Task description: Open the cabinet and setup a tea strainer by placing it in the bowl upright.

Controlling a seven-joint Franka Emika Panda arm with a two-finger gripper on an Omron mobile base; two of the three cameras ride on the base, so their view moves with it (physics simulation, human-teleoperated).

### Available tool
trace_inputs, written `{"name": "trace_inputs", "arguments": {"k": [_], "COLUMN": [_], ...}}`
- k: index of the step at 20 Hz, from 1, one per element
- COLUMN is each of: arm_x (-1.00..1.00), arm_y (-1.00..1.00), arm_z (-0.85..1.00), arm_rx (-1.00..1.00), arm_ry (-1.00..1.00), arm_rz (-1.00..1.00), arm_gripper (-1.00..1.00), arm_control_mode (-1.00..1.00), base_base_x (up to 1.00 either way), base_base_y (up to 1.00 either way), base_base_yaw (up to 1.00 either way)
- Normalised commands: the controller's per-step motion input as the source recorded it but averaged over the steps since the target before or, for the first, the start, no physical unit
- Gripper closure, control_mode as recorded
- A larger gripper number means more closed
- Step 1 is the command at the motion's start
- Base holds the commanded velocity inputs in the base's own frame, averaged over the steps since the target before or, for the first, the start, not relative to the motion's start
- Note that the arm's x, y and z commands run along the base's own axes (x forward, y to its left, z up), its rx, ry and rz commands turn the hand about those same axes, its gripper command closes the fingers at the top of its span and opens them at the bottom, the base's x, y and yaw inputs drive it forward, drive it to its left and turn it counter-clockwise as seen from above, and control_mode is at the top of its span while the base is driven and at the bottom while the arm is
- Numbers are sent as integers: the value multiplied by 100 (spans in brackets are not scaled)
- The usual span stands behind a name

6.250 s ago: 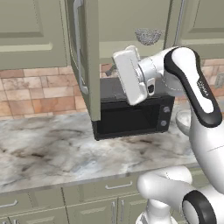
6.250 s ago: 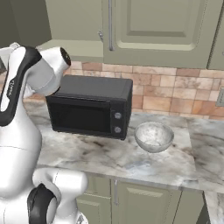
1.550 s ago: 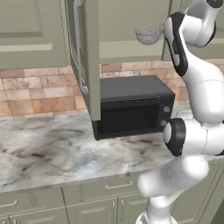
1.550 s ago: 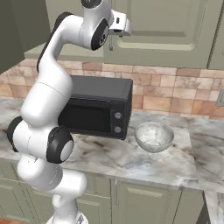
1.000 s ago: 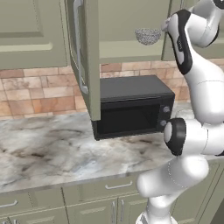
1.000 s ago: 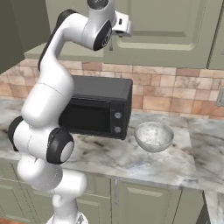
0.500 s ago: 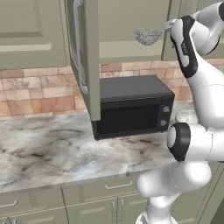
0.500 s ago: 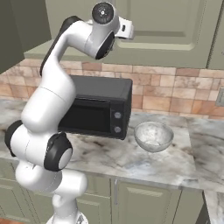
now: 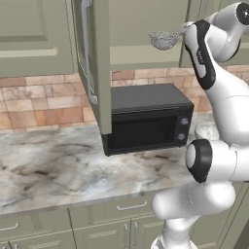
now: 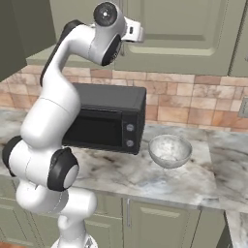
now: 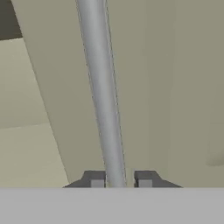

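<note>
Left door of the cabinet [image 9: 95, 68] stands swung open, edge-on over the microwave [image 9: 146, 116]. Tea strainer [image 9: 164, 40] sits high inside the cabinet, mesh cup at the shelf front. End effector [image 11: 118, 180] is at the right cabinet door's bar handle, fingertips [image 11: 96, 180] open on either side. Bowl [image 10: 169, 150] rests on the tabletop [image 10: 193, 184], right of the microwave

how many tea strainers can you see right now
1. The tea strainer sits inside the open cabinet, above the microwave; in the hand view the cabinet door's handle runs between the fingers. More could be hidden behind the closed doors.
</note>
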Motion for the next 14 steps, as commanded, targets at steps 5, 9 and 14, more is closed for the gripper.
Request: {"name": "trace_inputs", "arguments": {"k": [5, 9, 14], "arm_x": [1, 13, 21], "arm_y": [38, 19, 1], "arm_z": [-7, -24, -9], "arm_rx": [-26, -25, -1], "arm_ry": [0, 0, 2], "arm_rz": [0, 0, 1], "arm_gripper": [100, 100, 100], "arm_control_mode": [-100, -100, -100], "base_base_x": [0, 0, 0], "base_base_y": [0, 0, 0], "base_base_yaw": [0, 0, 0]}}
